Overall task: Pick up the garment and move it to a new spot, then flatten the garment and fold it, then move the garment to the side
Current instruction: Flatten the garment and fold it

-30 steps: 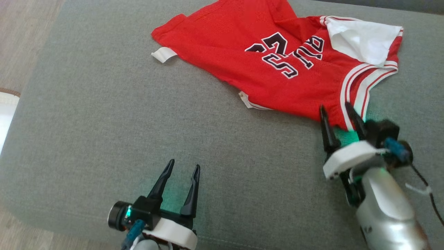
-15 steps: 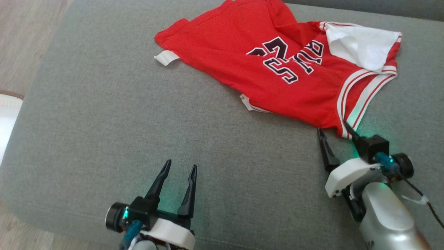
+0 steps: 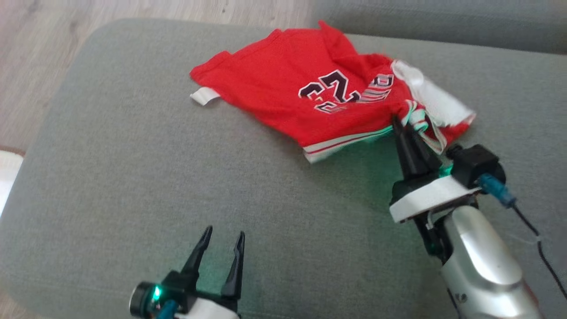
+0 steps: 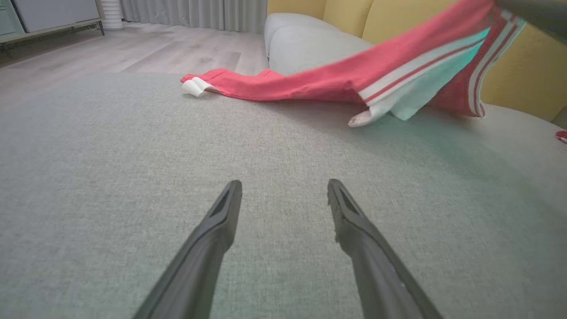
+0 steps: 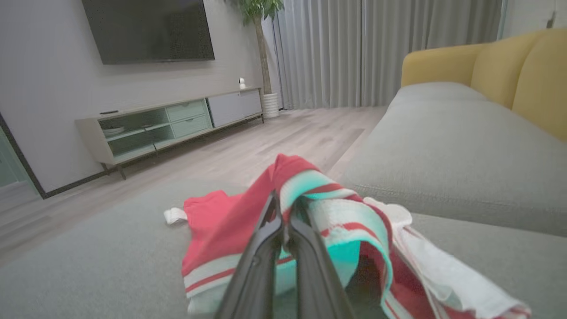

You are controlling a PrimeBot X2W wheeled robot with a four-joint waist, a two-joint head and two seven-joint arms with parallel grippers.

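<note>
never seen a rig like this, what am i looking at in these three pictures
A two-armed robot works over a grey sofa cushion. One picture is from a camera on its head, looking down. The other two are from cameras on its wrists, looking along each pair of black prongs, its grasping tools. A red jersey with white striped trim lies on the cushion. The right tool is shut on the jersey's striped edge, holding that part up. The left tool is open and holds nothing.
</note>
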